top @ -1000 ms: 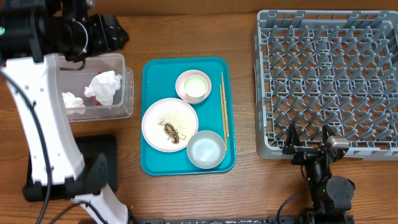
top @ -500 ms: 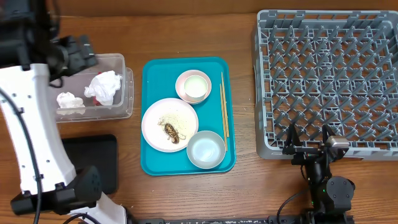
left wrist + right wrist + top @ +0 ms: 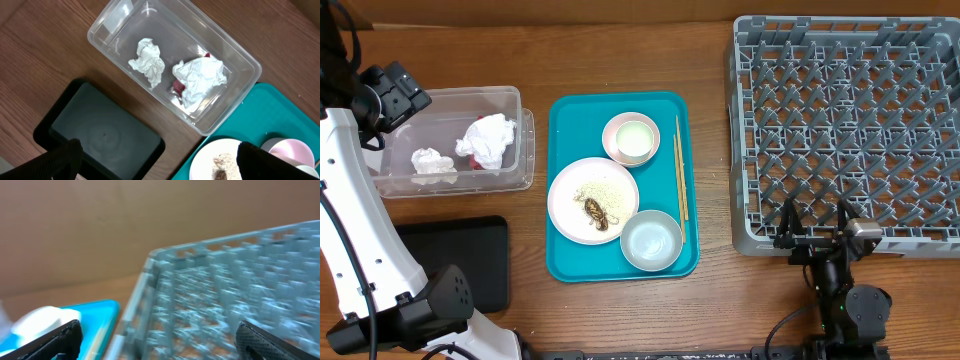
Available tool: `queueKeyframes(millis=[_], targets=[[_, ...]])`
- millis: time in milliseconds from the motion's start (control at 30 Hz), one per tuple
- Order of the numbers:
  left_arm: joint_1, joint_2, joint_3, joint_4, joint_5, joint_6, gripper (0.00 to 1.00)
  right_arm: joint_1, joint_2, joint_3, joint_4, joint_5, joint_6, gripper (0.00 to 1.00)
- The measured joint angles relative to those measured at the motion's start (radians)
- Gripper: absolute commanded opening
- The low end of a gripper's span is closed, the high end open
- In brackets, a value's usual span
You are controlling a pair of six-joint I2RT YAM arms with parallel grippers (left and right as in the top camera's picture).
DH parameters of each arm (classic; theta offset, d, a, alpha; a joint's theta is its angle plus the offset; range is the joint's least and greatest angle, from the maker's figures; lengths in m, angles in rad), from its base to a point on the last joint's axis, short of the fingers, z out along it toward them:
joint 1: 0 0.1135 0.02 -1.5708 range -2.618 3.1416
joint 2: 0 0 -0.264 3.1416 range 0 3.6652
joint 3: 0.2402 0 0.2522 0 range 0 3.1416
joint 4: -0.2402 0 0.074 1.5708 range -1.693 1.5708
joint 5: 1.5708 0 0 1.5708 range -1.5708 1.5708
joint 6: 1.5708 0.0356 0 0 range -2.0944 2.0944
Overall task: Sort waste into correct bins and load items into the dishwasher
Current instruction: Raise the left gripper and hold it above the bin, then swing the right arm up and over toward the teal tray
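Your left pincer [image 3: 160,162] is spread wide and empty, over the left end of the clear tub [image 3: 115,35]. The tub holds two tissues [image 3: 147,60] and the red wrapper [image 3: 178,86]. The black tray [image 3: 100,132] sits beside it on the bench. Your right pincer [image 3: 815,232] is released too, at the near edge of the grey rack [image 3: 850,120]. The plate [image 3: 620,205] with rice [image 3: 592,190] and scrap [image 3: 596,212], the pink bowl [image 3: 631,138], the whitish bowl [image 3: 651,241] and the chopsticks [image 3: 680,170] are on the teal tray [image 3: 565,120].

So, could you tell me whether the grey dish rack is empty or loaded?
Empty. The dish rack shows only bare pegs from overhead; the plate, pink bowl, whitish bowl and chopsticks sit on the teal tray.
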Motion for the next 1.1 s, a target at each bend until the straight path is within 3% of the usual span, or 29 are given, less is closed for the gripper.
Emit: queueKeyframes(millis=[100, 267, 467, 533, 700, 900, 1100], targets=[[0.0, 0.0, 0.0, 0.0, 0.0, -0.003, 1.0, 0.0, 0.0, 0.0, 0.065, -0.137, 0.125, 1.0], [0.0, 0.0, 0.0, 0.0, -0.001, -0.003, 1.0, 0.0, 0.0, 0.0, 0.094, -0.439, 0.489, 1.0], [0.0, 0.0, 0.0, 0.0, -0.003, -0.003, 1.0, 0.0, 0.0, 0.0, 0.126, -0.513, 0.913, 1.0], [0.0, 0.0, 0.0, 0.0, -0.003, -0.003, 1.0, 0.0, 0.001, 0.0, 0.229, -0.513, 1.019, 1.0], [0.0, 0.0, 0.0, 0.0, -0.003, -0.003, 1.0, 0.0, -0.005, 0.004, 0.561, -0.487, 1.12, 1.0], [0.0, 0.0, 0.0, 0.0, -0.003, -0.003, 1.0, 0.0, 0.005, 0.102, 0.488, -0.359, 1.161, 1.0], [0.0, 0.0, -0.001, 0.0, -0.003, -0.003, 1.0, 0.0, 0.114, 0.314, 0.451, -0.304, 1.065, 1.0]])
